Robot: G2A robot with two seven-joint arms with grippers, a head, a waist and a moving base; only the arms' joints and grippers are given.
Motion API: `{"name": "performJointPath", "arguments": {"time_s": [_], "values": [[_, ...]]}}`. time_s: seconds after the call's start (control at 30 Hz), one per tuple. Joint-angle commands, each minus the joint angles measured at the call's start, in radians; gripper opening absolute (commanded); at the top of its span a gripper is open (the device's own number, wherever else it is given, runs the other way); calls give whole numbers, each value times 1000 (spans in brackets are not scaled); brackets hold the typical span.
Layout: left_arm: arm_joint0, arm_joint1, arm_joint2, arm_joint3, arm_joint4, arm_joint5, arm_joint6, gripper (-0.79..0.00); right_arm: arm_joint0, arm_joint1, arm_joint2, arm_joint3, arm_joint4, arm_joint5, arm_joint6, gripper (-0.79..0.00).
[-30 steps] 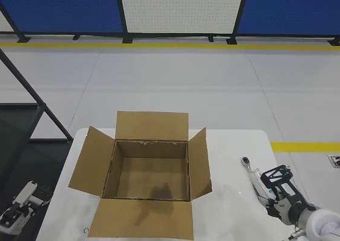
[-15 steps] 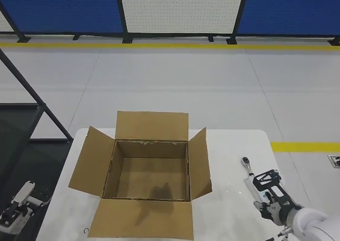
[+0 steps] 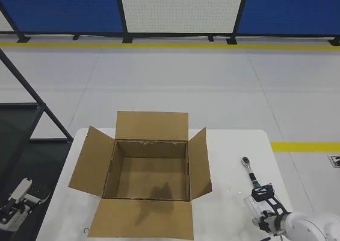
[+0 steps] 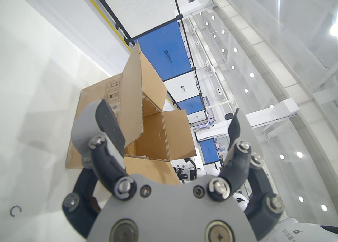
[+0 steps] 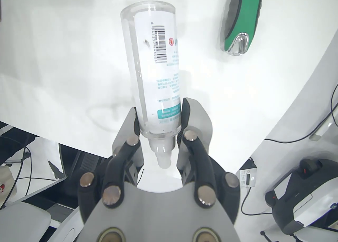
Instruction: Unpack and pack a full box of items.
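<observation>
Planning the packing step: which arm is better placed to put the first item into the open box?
Right: the right hand grips the clear bottle near the box; the left hand is open and holds nothing.

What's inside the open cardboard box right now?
The cardboard box shows only its bare brown floor and walls in the top view, no items. The inner face of the wall nearest the robot is hidden.

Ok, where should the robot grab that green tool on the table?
Probably by its green handle, coming from straight above with fingers across the narrow width. The tool lies flat on the table, and the handle is its long, thick part. The right gripper is shut on the bottle now.
</observation>
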Motion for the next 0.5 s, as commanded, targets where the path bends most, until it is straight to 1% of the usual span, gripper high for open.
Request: {"name": "performJointPath", "arguments": {"time_s": [0.0, 0.2, 0.47], "values": [[0, 0, 0, 0, 0, 0, 0, 0, 3, 1, -17, 10, -7, 10, -12, -785], [0, 0, 0, 0, 0, 0, 0, 0, 27, 6, -55, 64, 1, 24, -22, -785], [0, 0, 0, 0, 0, 0, 0, 0, 30, 16, -56, 84, 18, 33, -31, -785]]}}
